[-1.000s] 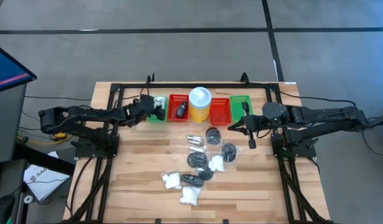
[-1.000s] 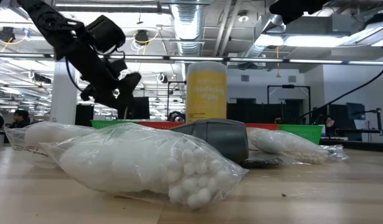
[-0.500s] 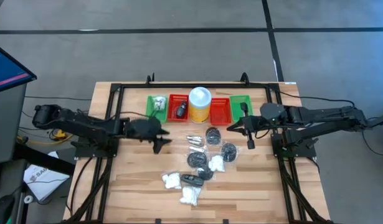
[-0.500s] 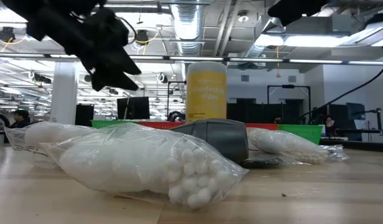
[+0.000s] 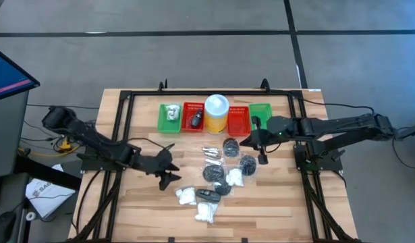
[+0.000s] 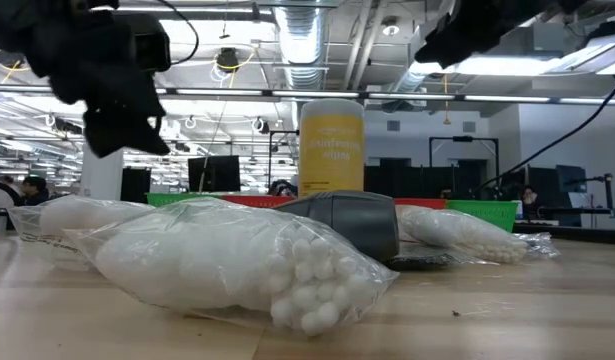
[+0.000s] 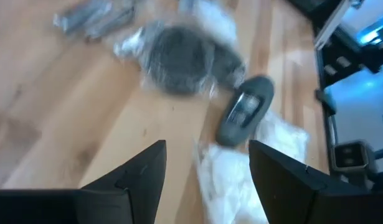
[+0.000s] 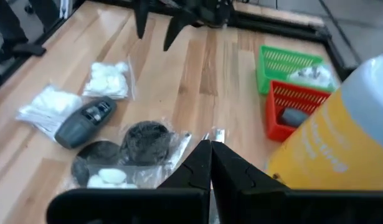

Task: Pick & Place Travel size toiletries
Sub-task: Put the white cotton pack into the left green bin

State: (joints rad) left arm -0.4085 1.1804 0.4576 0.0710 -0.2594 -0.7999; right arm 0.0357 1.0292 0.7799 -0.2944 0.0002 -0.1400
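Centrally, the yellow canister (image 5: 216,113) stood at the table's back edge between two red baskets (image 5: 193,117), with green baskets (image 5: 170,117) outside those. In front of the canister, the travel size toiletries (image 5: 217,172) lay scattered on the wood: wrapped dark discs, white fluffy bags and a dark grey piece. The left gripper (image 5: 168,173) hovered with fingers spread and empty, in front of the canister and off toward the left arm's side, just beside the nearest white bags. The right gripper (image 5: 260,146) hung clenched, holding nothing, close beside the canister over the discs.
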